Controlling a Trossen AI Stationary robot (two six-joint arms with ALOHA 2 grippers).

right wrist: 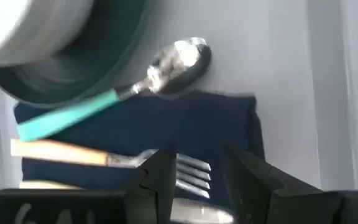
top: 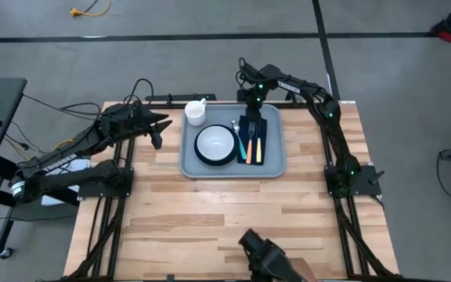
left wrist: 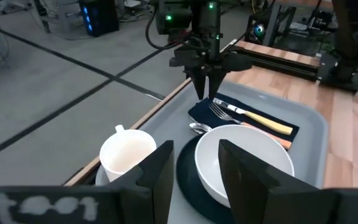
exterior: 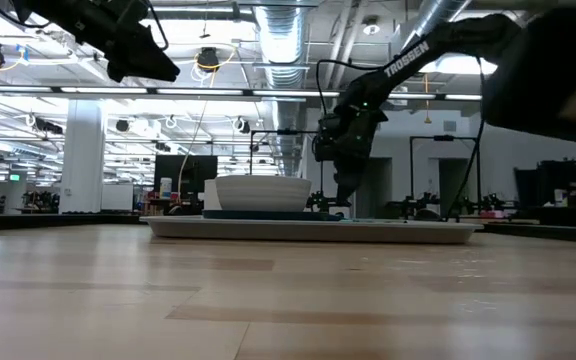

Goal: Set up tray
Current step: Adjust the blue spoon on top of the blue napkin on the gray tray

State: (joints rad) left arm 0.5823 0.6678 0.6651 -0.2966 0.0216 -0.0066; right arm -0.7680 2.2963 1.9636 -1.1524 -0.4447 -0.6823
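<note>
The right gripper (top: 252, 117) hovers over the fork (right wrist: 135, 160) on the flat grey-blue plastic tray (top: 274, 166), jaws slightly parted and empty, probably aligning cutlery; the left gripper's (top: 159, 125) jaws, likewise empty, wait aside.

A: Tray (top: 272, 160) looks smooth matt plastic; table (top: 210, 211) is varnished wood planks.
B: Spoon (right wrist: 173, 62) bowl's shiny metal, napkin (right wrist: 135, 134) matt cloth, white bowl (left wrist: 244, 162) glossy.

On the tray (top: 272, 164): bowl (top: 214, 142) on plate (top: 202, 154) (left), cutlery (top: 250, 145) on napkin (top: 261, 153) (right).
</note>
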